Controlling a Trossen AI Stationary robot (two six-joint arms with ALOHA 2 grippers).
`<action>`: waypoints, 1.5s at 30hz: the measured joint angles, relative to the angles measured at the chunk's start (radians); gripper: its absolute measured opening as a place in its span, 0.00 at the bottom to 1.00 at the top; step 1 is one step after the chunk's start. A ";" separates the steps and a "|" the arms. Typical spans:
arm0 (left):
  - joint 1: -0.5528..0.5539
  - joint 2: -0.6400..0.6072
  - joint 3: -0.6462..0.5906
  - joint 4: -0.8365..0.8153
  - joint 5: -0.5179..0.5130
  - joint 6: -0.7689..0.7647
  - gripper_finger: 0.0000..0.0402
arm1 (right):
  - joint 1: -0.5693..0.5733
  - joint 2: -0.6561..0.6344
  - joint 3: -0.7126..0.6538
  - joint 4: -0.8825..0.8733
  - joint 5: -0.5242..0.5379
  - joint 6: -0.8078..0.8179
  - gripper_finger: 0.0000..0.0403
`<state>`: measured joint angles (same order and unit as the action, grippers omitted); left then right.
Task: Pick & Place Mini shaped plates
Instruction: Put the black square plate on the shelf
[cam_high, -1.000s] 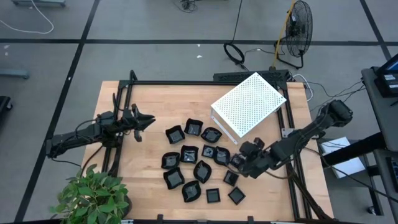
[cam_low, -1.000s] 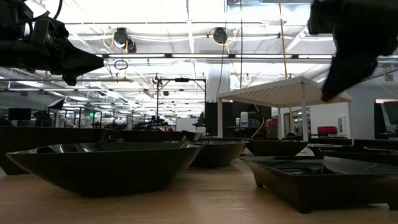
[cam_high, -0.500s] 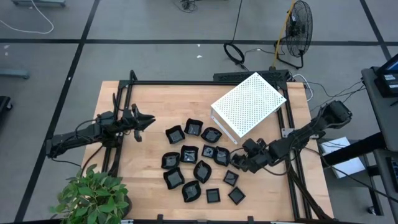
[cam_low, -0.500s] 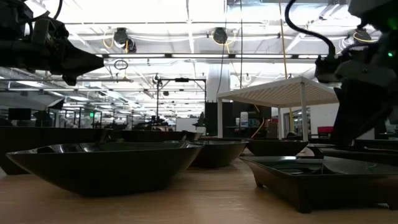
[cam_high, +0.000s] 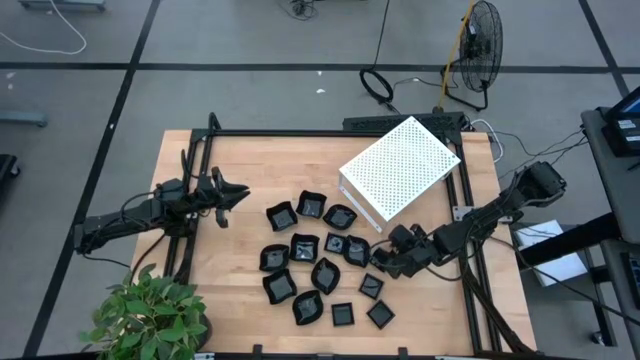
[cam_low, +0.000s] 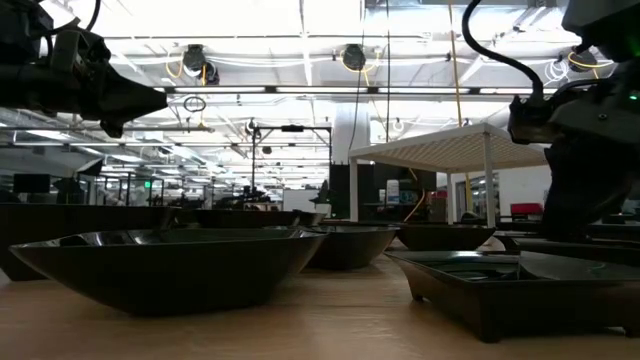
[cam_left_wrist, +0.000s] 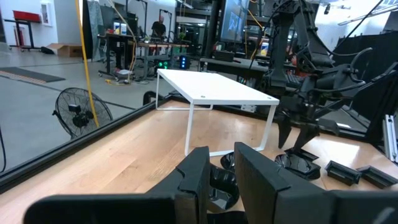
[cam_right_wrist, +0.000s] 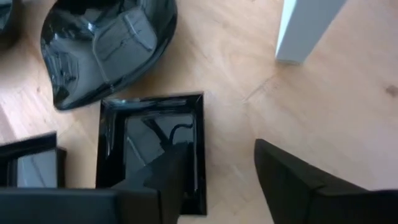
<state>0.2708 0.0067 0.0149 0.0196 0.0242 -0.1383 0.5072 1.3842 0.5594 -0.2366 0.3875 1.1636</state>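
Right gripper (cam_high: 382, 263) dropped low over a square plate (cam_right_wrist: 152, 152) at the right edge of the plates (cam_high: 320, 262) cluster, jaws now straddling its near rim and narrowing from wide; not yet gripping. Looks like the grasp step starting. Left gripper (cam_high: 238, 192) unmoved, raised at the desk's (cam_high: 250, 160) left side, jaws nearly closed, empty. White box (cam_high: 400, 167) stands just behind the target, one leg (cam_right_wrist: 305, 28) close by. Neighbouring leaf plate (cam_right_wrist: 106, 46) near too. Clear desk to the right for lifting away.
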 joint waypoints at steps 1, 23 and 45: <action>0.000 0.000 0.000 0.000 0.000 0.000 0.19 | 0.000 0.000 0.000 0.000 0.000 -0.001 0.37; 0.000 0.000 0.000 0.000 0.000 0.000 0.19 | 0.000 -0.035 0.000 0.002 -0.014 -0.084 0.01; 0.000 0.000 0.000 0.000 0.000 0.000 0.19 | -0.006 -0.457 -0.001 0.073 -0.074 -0.326 0.00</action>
<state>0.2707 0.0067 0.0148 0.0196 0.0242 -0.1383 0.5010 0.9270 0.5589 -0.1636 0.3135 0.8376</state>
